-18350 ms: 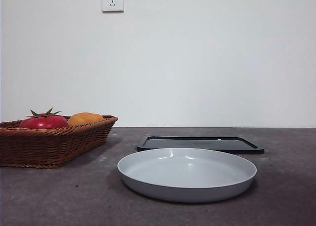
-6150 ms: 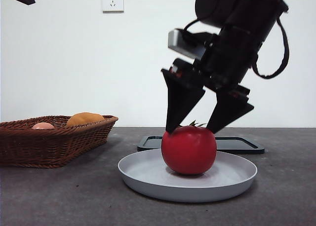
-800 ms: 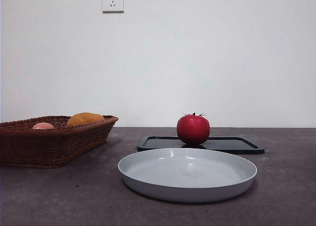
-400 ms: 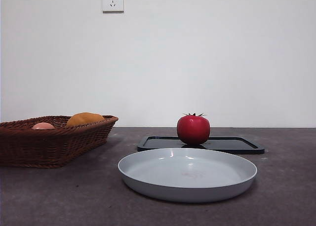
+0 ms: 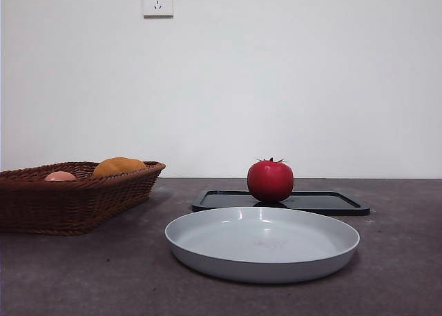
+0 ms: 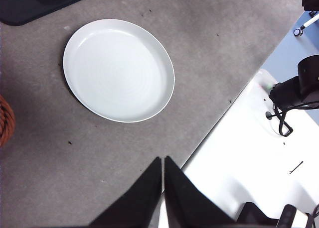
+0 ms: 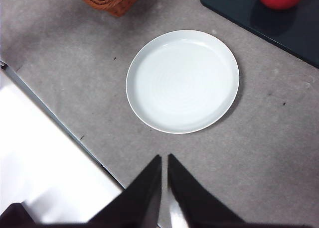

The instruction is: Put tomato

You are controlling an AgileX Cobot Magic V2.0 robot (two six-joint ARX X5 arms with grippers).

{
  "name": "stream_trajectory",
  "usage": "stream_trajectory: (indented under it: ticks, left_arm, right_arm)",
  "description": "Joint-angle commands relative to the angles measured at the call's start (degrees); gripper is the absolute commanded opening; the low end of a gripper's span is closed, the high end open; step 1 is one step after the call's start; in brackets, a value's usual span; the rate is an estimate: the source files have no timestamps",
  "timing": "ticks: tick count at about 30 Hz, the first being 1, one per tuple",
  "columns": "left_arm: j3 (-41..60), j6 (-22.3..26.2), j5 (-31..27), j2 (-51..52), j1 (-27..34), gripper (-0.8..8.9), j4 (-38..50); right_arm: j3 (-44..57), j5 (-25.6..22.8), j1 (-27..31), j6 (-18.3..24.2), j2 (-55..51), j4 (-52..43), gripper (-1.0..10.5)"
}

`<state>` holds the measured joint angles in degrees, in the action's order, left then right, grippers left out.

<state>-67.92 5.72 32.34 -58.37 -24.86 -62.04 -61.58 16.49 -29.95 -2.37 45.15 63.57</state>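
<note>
The tomato (image 5: 270, 181) sits upright on the black tray (image 5: 331, 203), just behind the empty plate (image 5: 207, 250). It looks put down where it belongs. The left gripper (image 6: 162, 164) and right gripper (image 7: 164, 162) are pinched closed, hold nothing, and wait high above the table, out of the way.

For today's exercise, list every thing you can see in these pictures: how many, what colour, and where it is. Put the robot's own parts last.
tomato: one, deep red, on the black tray.
black tray: one, behind the plate.
plate: one, pale grey, nearest the front camera, nothing on it.
basket: one, brown wicker, apart from the plate.
orange-yellow fruit: one, in the basket.
pink fruit: one, in the basket.
wall socket: one, white, on the wall.
left hand: black, shut, holds nothing, above the table edge.
right hand: black, shut, holds nothing, above the table near the plate.
</note>
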Motion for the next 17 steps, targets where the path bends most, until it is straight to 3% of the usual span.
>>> stream_trajectory:
  ticks: [1, 5, 11, 14, 17]
  left_arm:
    - [-1.22, 1.99, -1.36, 1.22, 0.61, 0.08, 1.18]
    - [0.17, 4.61, -3.58, 6.01, 5.77, 0.07, 11.76]
    - [10.95, 5.57, -5.22, 17.88, 17.03, 0.07, 39.60]
    - [19.23, 5.33, -11.67, 24.50, 21.18, 0.07, 49.88]
    - [27.19, 4.28, -19.15, 30.82, 23.78, 0.07, 54.53]
  right_arm:
    - [-0.33, 0.00, -0.35, -0.22, 0.44, -0.70, 0.1]
    - [-0.33, 0.00, -0.33, -0.22, 0.42, -0.72, 0.1]
    - [-0.33, 0.00, -0.33, -0.22, 0.44, -0.74, 0.1]
    - [-0.33, 0.00, -0.33, -0.22, 0.42, -0.74, 0.1]
    - [-0.33, 0.00, -0.33, -0.22, 0.44, -0.74, 0.1]
